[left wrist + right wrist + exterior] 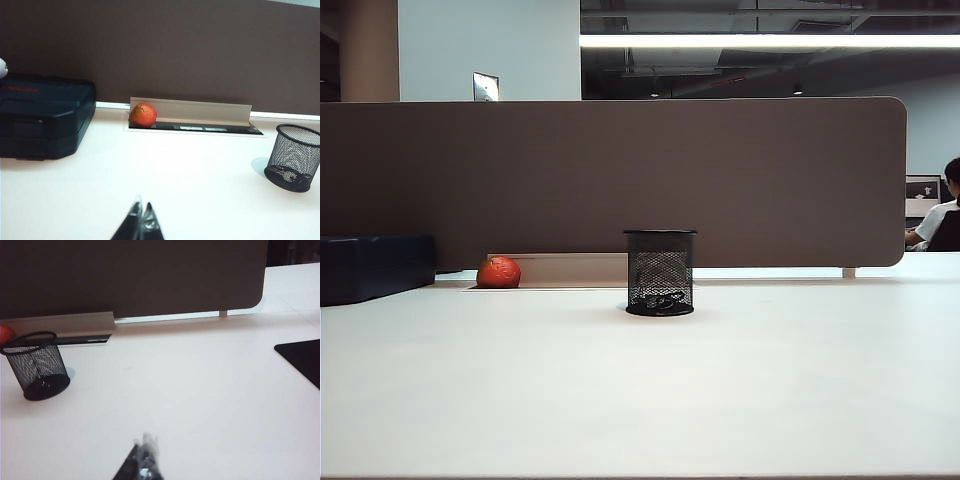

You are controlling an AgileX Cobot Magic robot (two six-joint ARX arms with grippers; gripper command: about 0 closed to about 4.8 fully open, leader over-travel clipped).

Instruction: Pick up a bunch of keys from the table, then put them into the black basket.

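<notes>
The black basket stands upright near the middle of the white table. Through its mesh I see the bunch of keys lying on its bottom as a small dark cluster. The left wrist view shows the basket off to one side, with something pale glinting at its base. In that view my left gripper hangs shut and empty over bare table. The right wrist view has the basket well away from my right gripper, which is also shut with nothing in it. Neither gripper appears in the exterior view.
An orange-red ball rests in the cable tray by the brown partition. A dark blue box sits at the table's far left. A black mat lies at the right side in the right wrist view.
</notes>
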